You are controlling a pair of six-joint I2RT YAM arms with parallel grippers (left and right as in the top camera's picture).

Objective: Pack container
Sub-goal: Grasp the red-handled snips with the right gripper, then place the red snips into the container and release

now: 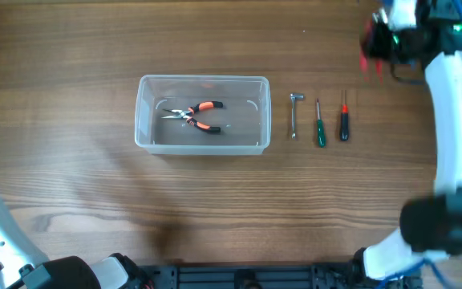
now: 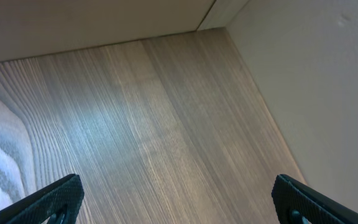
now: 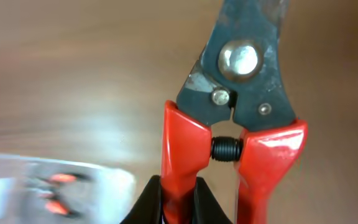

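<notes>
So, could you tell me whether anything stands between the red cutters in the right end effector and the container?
Only flat things: a small wrench, a green screwdriver and a red screwdriver lie on the table roughly between the cutters and the open-topped container.

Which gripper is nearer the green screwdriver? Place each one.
Right. The right gripper, holding red cutters, hovers up-right of the green screwdriver; the left gripper is outside the overhead view, over bare table.

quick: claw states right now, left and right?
Left claw: open, nothing in it.
Right claw: closed on the red-handled cutters.
</notes>
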